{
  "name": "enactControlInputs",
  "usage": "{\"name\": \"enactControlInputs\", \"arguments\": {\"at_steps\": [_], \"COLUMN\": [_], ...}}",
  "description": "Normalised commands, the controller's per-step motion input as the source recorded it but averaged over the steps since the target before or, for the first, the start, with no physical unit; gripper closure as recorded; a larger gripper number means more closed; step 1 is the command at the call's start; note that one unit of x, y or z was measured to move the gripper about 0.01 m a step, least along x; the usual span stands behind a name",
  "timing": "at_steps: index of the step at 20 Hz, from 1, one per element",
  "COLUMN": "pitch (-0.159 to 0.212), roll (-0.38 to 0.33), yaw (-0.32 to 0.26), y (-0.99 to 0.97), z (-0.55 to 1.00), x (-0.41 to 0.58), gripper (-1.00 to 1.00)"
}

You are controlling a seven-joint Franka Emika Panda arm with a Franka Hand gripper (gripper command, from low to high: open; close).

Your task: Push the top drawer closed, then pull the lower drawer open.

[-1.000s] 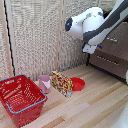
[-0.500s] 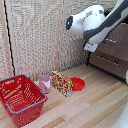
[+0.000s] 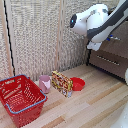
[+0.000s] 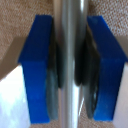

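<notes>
Brown woven fabric fronts the top drawer [image 3: 116, 44] at the exterior view's right edge. We see our gripper [image 4: 70, 70] clamped on its silvery bar handle [image 4: 69, 30].

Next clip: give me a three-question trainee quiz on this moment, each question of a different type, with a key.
1. True or false: in the wrist view, a silvery bar handle runs between the gripper's blue fingers.
2. Multiple choice: the patterned box stands between
A. the red basket and the dresser
B. the pink cup and the red bowl
C. two baskets
3. Fill in: at the exterior view's left stands a red ____.

Key: 1 true; 2 B; 3 basket. The gripper shows below the arm in the exterior view, so which drawer's handle it holds can be told: the top drawer's.
</notes>
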Motion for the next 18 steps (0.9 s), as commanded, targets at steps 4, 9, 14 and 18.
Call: {"name": "enactControlInputs", "arguments": {"at_steps": [4,9,14,18], "pitch": [-0.014,-0.022,-0.033,-0.045], "roll": [0.012,0.014,0.005,-0.002], "yaw": [0.003,0.015,0.016,0.001], "y": [-0.95,-0.94,-0.82,-0.43], "z": [0.23,0.23,0.21,0.20], "x": [0.132,0.058,0.011,0.000], "gripper": [1.00,1.00,1.00,-1.00]}}
